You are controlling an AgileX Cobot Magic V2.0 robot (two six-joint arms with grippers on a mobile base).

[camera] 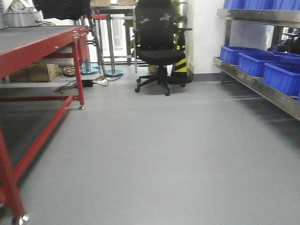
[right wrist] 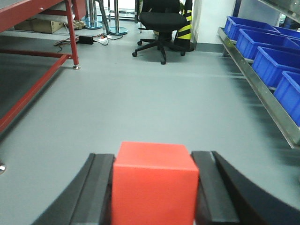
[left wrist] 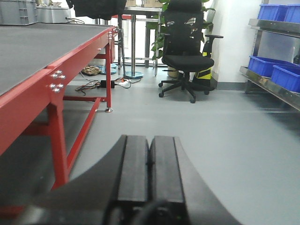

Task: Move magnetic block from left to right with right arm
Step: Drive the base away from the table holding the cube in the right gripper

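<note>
- Exterior front-facing view: a red-framed metal counter (camera: pixel 33 49) with a dark grey top stood at the left. A tan cardboard box (camera: pixel 35 72) lay beneath it. A black mesh-backed office chair (camera: pixel 159 47) on castors stood at the back of the pale grey floor (camera: pixel 164 154). Bright blue plastic bins (camera: pixel 262 63) sat in a row on a steel rack (camera: pixel 262 91) at the right.
- Left wrist-mounted view: the left gripper (left wrist: pixel 150 140) had its two flat black fingers pressed together, face to face, with nothing between them. It hung above the floor, just to the right of the counter's red leg, and the office chair stood well ahead of it.
- Right wrist-mounted view: the right gripper (right wrist: pixel 153 159) pinched the magnetic block (right wrist: pixel 154 187), a small bright-red matte cube with sharp edges. The block sat squarely between the two black fingers, each of its side faces touching a finger. It was held in the air over the grey floor, off the counter. The counter's red frame showed at the far left, and the blue bins lined the right edge.
</note>
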